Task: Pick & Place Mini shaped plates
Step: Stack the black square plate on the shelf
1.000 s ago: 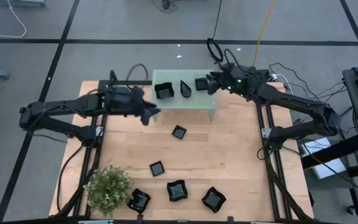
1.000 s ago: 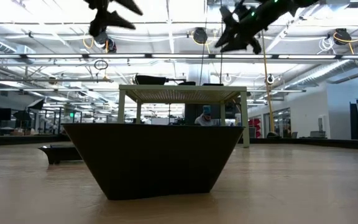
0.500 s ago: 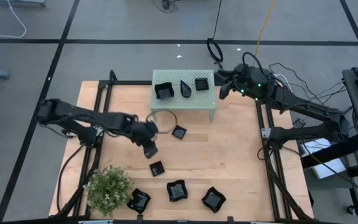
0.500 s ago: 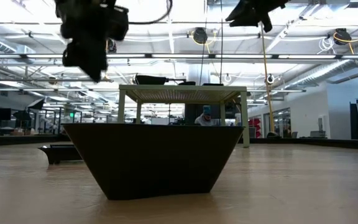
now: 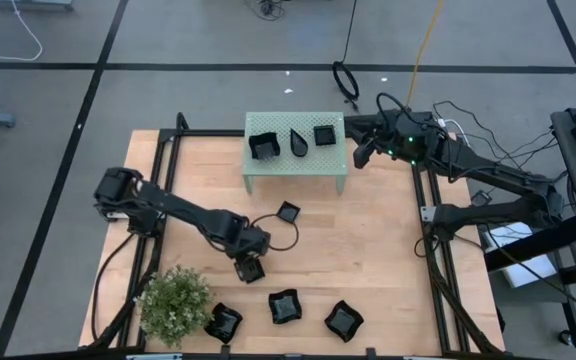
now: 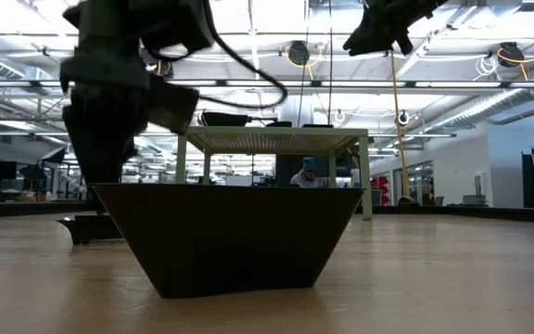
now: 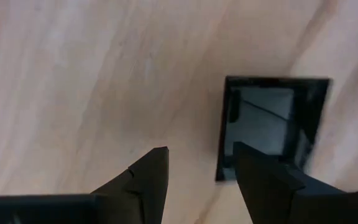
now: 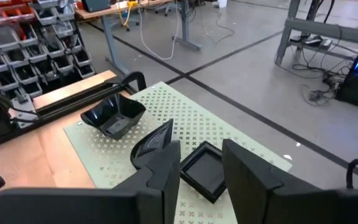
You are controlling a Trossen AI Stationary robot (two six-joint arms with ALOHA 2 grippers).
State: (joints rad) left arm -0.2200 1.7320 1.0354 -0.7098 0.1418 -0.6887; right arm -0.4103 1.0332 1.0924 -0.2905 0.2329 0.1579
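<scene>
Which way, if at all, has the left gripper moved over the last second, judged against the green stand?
Yes. The left gripper has moved away from the mint-green stand toward the table's near edge, now open over a small square plate.

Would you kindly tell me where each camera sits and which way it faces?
High view: overhead, looking straight down; both arms, mint-green stand.
Low view: table height, level across, behind a wavy plate; arms overhead.
Left wrist view: looking down past the open left gripper at a small square plate.
Right wrist view: past the open right gripper at the stand's plates.
Shared: the stand appears in the high, low and right wrist views.
</scene>
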